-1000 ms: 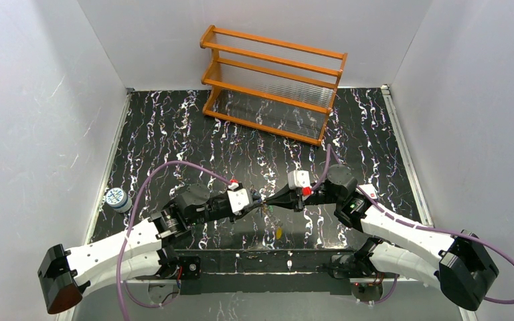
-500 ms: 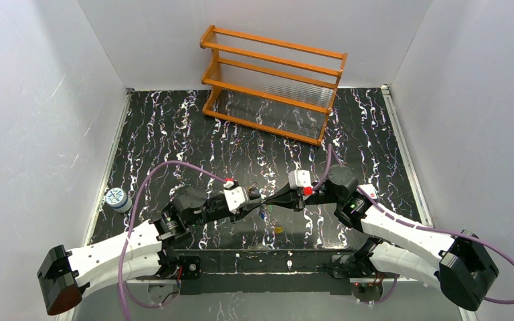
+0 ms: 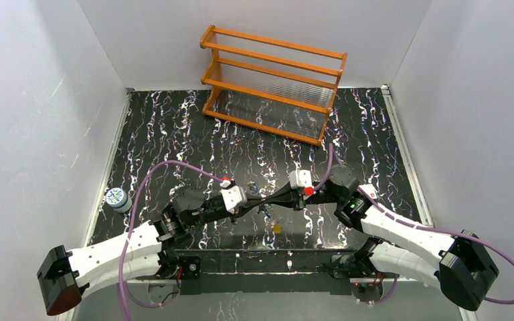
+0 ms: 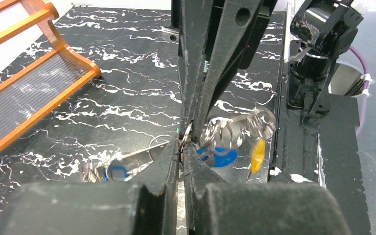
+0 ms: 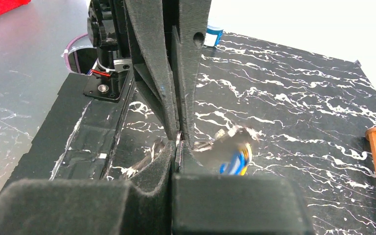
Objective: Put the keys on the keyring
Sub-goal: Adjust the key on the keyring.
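- Keys [image 3: 264, 210] hang in a small bunch just under the spot where your left claw [image 3: 254, 202] and right claw [image 3: 269, 200] meet tip to tip, over the middle of the black marbled bench [image 3: 174, 134] in the top view. One yellow key [image 3: 277, 229] hangs with the bunch, nearer the arm bases. An orange rack [image 3: 272, 83] stands at the far edge. A blue-and-white disc [image 3: 115, 198] sits by the left wall.
- From the left wrist, you see the left claw pinched narrow on the keyring [image 4: 186, 133], a thin metal loop showing just above its tips. The right claw reaches in from the top of the view and is closed on the same loop. The bunch hangs to the right of the loop. It is blurred, with a blue head below it. A second blue smear left of the claw is too blurred to tell.
- From the right wrist, you see the right claw's fingers pressed together at the tips, with the left claw's narrow fingers directly opposite them. The blurred bunch, showing blue and yellow, hangs just right of the tips.
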